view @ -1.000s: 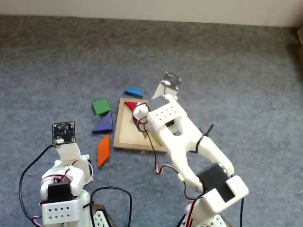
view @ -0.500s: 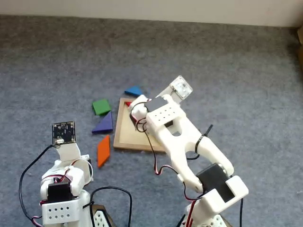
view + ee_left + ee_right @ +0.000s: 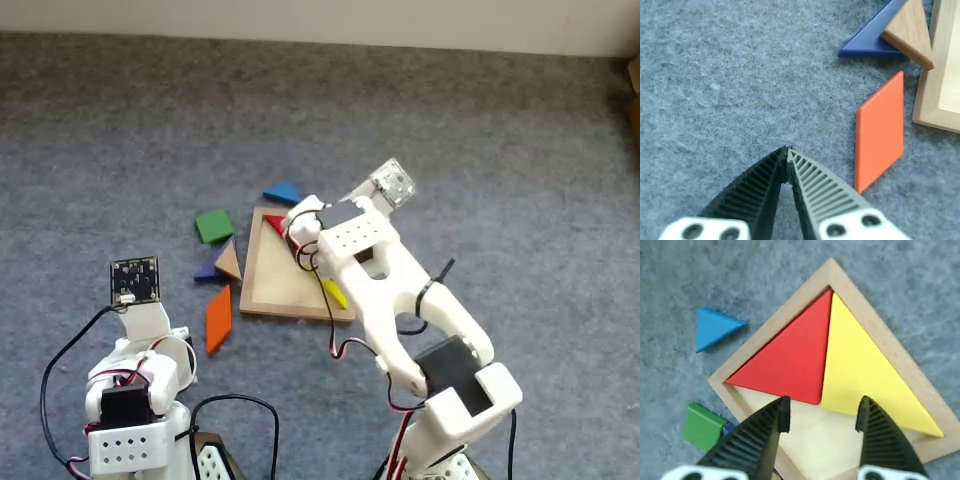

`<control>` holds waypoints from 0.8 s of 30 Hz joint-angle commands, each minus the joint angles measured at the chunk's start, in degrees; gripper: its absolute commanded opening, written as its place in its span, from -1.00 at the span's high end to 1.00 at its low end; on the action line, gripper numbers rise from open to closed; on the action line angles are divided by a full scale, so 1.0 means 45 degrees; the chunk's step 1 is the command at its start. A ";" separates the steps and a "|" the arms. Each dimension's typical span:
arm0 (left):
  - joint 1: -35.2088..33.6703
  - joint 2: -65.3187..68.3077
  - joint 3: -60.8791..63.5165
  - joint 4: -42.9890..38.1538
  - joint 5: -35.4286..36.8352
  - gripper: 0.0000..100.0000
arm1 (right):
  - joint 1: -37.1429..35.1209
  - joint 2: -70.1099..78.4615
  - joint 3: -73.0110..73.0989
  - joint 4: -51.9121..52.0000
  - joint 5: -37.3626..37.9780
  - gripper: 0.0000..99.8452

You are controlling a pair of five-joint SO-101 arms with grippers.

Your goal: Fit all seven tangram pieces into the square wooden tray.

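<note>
The square wooden tray (image 3: 262,296) lies mid-carpet and holds a red triangle (image 3: 790,360) and a yellow triangle (image 3: 865,375) side by side in one corner. My right gripper (image 3: 823,415) hovers open above the tray's bare floor, just off the red piece, and in the high view the right gripper (image 3: 300,226) is over the tray. Outside the tray lie a light blue triangle (image 3: 283,192), a green square (image 3: 213,225), and an orange parallelogram (image 3: 880,132). A tan wooden triangle (image 3: 910,30) rests on a dark blue triangle (image 3: 871,40). My left gripper (image 3: 786,156) is shut on nothing, over bare carpet short of the parallelogram.
Grey carpet (image 3: 480,150) spreads all around, with a pale wall strip (image 3: 300,20) along the far side. The left arm's base (image 3: 130,420) sits at the near left. The right arm (image 3: 400,300) stretches across the tray's near right corner.
The right arm's wrist turned and its gripper shifted slightly over the tray. A tan triangle now lies on the dark blue triangle left of the tray. The left arm stayed still.
</note>
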 commanded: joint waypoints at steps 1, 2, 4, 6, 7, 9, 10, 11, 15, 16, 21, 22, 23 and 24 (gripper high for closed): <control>0.0147 -0.0010 0.0283 0.0039 -0.0020 0.99 | 0.0303 -0.0830 -0.0225 -0.0147 0.1817 0.73; 0.0147 -0.0010 0.0283 0.0039 -0.0020 0.99 | 0.0322 -0.1143 -0.0186 -0.0147 0.2501 0.79; 0.0147 -0.0010 0.0283 0.0039 -0.0020 0.99 | 0.0322 -0.1905 -0.0147 -0.0147 0.4239 0.93; 0.0147 -0.0010 0.0283 0.0039 -0.0020 0.99 | 0.0303 -0.2686 -0.0107 -0.0166 0.6193 0.99; 0.0147 -0.0010 0.0283 0.0039 -0.0020 0.99 | 0.0303 -0.2979 -0.0088 -0.0127 0.7053 0.98; 0.0147 -0.0010 0.0283 0.0039 -0.0020 0.99 | 0.0361 -0.3565 0.0244 -0.0049 0.8400 0.99; 0.0147 -0.0010 0.0283 0.0039 -0.0020 0.99 | 0.0440 -0.3878 0.0498 -0.0029 0.8908 0.99; 0.0147 -0.0010 0.0283 0.0039 -0.0020 0.99 | 0.0518 -0.4112 0.0713 0.0010 0.9280 0.99; 0.0147 -0.0010 0.0283 0.0039 -0.0020 0.99 | 0.1084 -0.5226 0.1788 0.0029 1.0432 0.99; 0.0147 -0.0010 0.0283 0.0039 -0.0020 0.99 | 0.1260 -0.5538 0.2081 0.0029 1.0823 0.99; 0.0147 -0.0010 0.0283 0.0039 -0.0020 0.99 | 0.1827 -0.7726 0.3780 0.0029 1.2757 0.99; 0.0147 -0.0010 0.0283 0.0039 -0.0020 0.99 | 0.1924 -0.8254 0.4073 0.0029 1.2835 0.99; 0.0147 -0.0010 0.0283 0.0039 -0.0020 0.99 | 0.2100 -0.8781 0.4405 0.0029 1.2796 0.99; 0.0147 -0.0010 0.0283 0.0039 -0.0020 0.99 | 0.2315 -0.9289 0.4737 0.0029 1.2816 0.99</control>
